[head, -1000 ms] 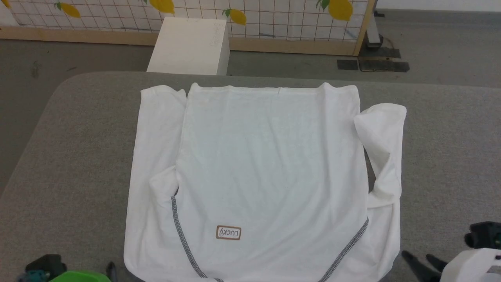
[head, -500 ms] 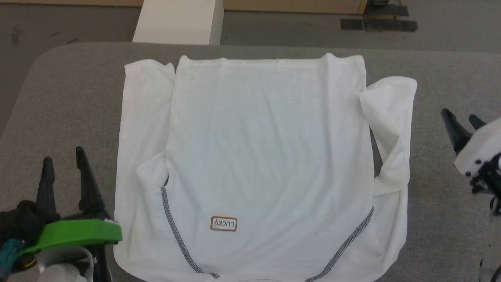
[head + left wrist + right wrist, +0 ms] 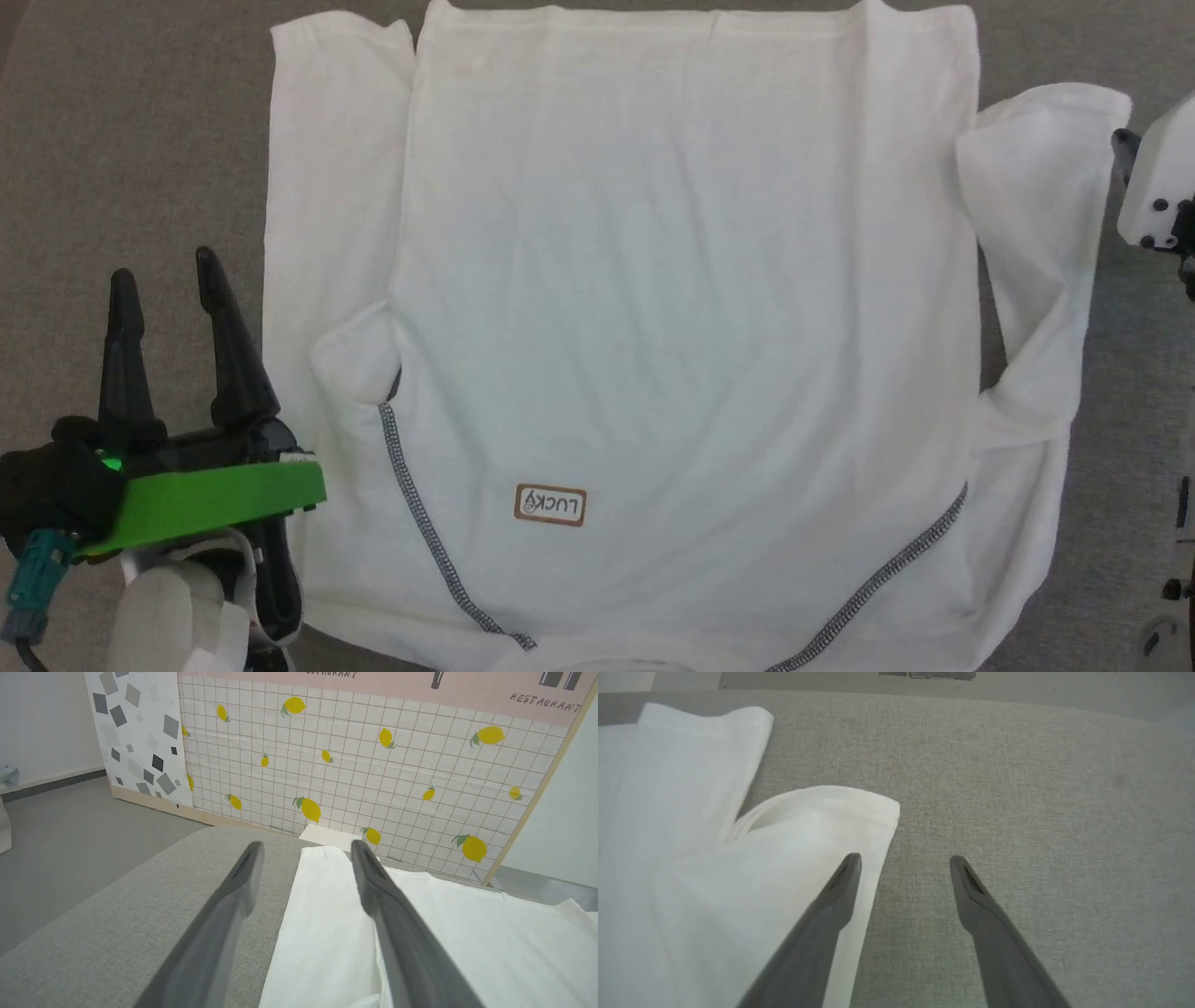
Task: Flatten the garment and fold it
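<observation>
- The shirt (image 3: 672,280) lies spread flat on the grey table (image 3: 140,140), its logo patch (image 3: 550,505) near the neckline, the end closest to the robot.
- The shirt's left sleeve (image 3: 327,187) is folded in along the body. The right sleeve (image 3: 1046,233) bulges out past the body's side edge, with its cuff at the far end.
- Bare table runs along both side edges of the shirt, so there is open room on either flank.
- The left gripper (image 3: 163,266) sits just beside the shirt's left edge, level with the armpit fold. Its fingers are spread wide and hold nothing. In the left wrist view, one finger is over the cloth edge and the other over bare table.
- The right gripper (image 3: 906,858) is at the cuff of the right sleeve, fingers spread wide and empty. One finger is over the cuff's edge and the other over bare table; whether it touches the cloth I cannot tell.
- A white box (image 3: 327,836) stands beyond the shirt's far edge.
- Compared with half a second ago, the head camera has dipped closer, so the shirt looks larger. The right gripper has moved from beside the sleeve's middle up to its cuff. The left gripper has risen, still by the left edge.
</observation>
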Motion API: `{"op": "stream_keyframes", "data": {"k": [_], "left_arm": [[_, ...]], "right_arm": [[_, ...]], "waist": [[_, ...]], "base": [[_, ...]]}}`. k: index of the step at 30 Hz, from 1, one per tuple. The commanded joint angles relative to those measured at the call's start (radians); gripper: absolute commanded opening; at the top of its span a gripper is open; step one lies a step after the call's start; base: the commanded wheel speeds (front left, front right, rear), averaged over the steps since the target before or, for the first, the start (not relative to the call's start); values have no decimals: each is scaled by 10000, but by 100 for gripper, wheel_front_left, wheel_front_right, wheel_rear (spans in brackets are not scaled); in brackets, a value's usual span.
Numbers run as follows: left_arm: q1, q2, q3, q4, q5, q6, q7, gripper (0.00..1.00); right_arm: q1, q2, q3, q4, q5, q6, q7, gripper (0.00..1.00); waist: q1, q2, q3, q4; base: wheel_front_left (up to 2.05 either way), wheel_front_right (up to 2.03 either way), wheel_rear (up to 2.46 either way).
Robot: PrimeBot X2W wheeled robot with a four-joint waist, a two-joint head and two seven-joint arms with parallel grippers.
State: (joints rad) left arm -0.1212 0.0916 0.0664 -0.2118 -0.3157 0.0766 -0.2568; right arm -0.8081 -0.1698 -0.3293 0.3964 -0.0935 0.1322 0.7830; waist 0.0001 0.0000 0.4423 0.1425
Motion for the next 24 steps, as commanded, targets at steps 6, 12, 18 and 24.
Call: {"op": "stream_keyframes", "data": {"k": [6, 12, 18, 24], "left_arm": [[-384, -310, 317, 117, 407, -521, -48, 100], [-329, -395, 484, 282, 557, -736, -48, 100], [-174, -409, 545, 399, 595, -820, -49, 100], [362, -411, 632, 360, 572, -744, -49, 100]], "right_arm": [[-491, 18, -342, 764, -650, -15, -453, 100], [-417, 9, -280, 1478, -382, -15, -815, 0], [-93, -563, -649, 1121, 947, -15, -1491, 0], [1700, -1684, -2265, -153, 1800, -15, -1178, 0]], "waist": [[-1, 0, 777, 702], [-1, 0, 580, 556], [-1, 0, -145, 336], [-1, 0, -1203, -34]], "base": [[0, 0, 0], [0, 0, 0], [0, 0, 0], [0, 0, 0]]}}
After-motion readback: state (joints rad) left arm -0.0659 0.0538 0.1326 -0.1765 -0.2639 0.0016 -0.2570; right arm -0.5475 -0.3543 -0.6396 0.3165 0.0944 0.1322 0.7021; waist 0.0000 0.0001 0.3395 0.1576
